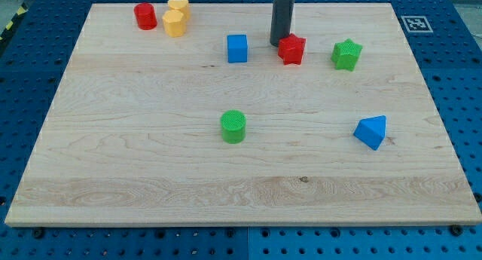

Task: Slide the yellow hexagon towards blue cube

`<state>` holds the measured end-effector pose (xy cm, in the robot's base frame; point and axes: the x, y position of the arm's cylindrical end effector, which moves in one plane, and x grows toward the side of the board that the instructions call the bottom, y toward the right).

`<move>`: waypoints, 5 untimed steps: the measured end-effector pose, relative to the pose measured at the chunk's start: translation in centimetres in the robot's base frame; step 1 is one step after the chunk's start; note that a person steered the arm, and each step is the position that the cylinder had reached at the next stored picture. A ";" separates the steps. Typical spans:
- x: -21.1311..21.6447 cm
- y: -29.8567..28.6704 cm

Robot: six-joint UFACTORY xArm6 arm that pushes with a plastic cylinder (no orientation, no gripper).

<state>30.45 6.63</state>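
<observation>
The yellow hexagon (174,23) sits near the view's top left, touching a second yellow block (178,5) behind it, whose shape I cannot make out. The blue cube (237,48) stands to the right of the hexagon, a gap apart and slightly lower in the view. My tip (278,43) is down on the board between the blue cube and a red star (291,49), right against the star's left side. The tip is well to the right of the yellow hexagon, on the far side of the blue cube from it.
A red cylinder (145,16) stands just left of the yellow blocks. A green star (346,54) lies right of the red star. A green cylinder (233,126) sits mid-board and a blue triangular block (371,131) at the lower right. The wooden board (113,177) rests on a blue perforated table.
</observation>
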 end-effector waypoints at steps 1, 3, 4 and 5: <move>0.1 0.3; -5.2 0.3; -7.6 -1.0; -8.0 -6.6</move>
<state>22.41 0.07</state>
